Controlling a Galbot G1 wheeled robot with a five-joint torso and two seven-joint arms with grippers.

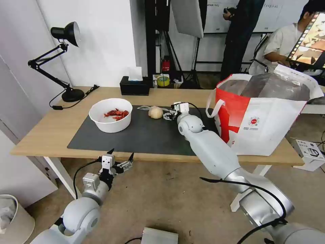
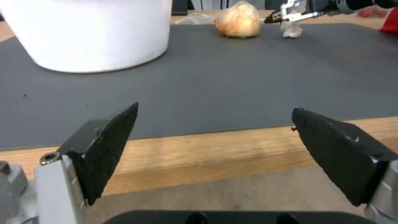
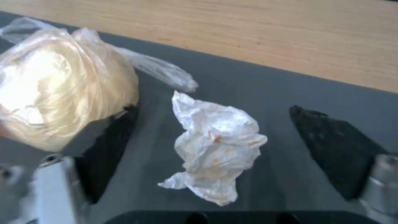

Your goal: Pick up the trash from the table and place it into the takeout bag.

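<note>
A crumpled white tissue (image 3: 215,146) with orange stains lies on the dark grey mat (image 1: 145,135) between the spread fingers of my right gripper (image 3: 213,107), which is open around it. The beige round lump in clear wrap (image 3: 62,93) sits right beside one finger (image 3: 108,149). In the head view the right gripper (image 1: 167,116) is down at the mat next to the lump (image 1: 155,112). A white bowl of red shells (image 1: 110,115) stands on the mat's left part. The takeout bag (image 1: 267,112) stands open at the table's right end. My left gripper (image 1: 121,152) is open just in front of the table's front edge.
A black desk lamp (image 1: 64,61) stands at the table's far left corner and a black tissue box (image 1: 134,86) at the back edge. The left wrist view looks across the table's front edge (image 2: 199,152) toward the bowl (image 2: 91,31), lump (image 2: 238,20) and tissue (image 2: 291,29).
</note>
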